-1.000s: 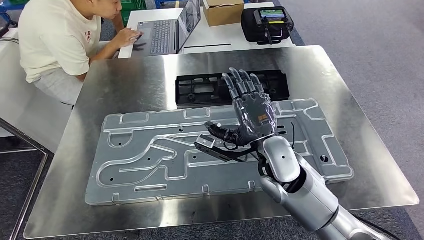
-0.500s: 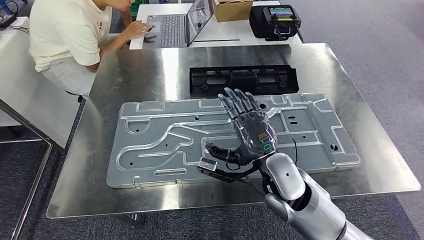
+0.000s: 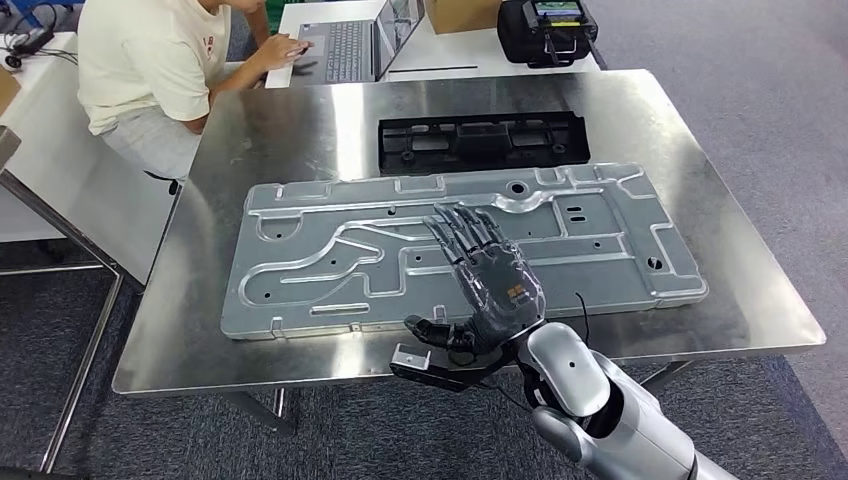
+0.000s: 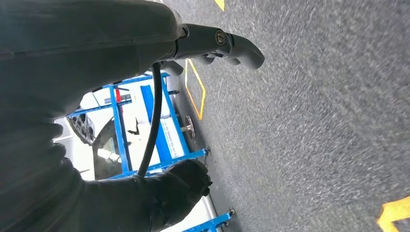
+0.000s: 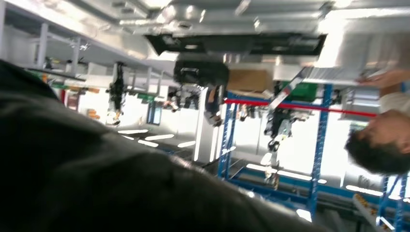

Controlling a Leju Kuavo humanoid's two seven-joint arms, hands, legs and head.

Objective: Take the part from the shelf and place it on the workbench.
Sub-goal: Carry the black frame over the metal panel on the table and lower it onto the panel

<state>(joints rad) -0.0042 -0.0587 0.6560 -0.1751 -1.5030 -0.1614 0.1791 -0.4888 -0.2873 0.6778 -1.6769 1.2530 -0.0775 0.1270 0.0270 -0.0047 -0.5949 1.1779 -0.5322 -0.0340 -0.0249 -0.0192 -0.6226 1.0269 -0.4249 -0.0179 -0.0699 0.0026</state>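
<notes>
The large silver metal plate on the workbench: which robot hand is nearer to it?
Right. The right hand hovers over the large silver metal plate; the left hand hangs down by the floor.

The head view is bright and evenly lit from overhead. The brushed stainless steel tabletop carries broad white glare bands at its far side. The right wrist view is soft with motion blur and blown-out bright patches. In the left wrist view, the speckled grey floor is fairly sharp.
</notes>
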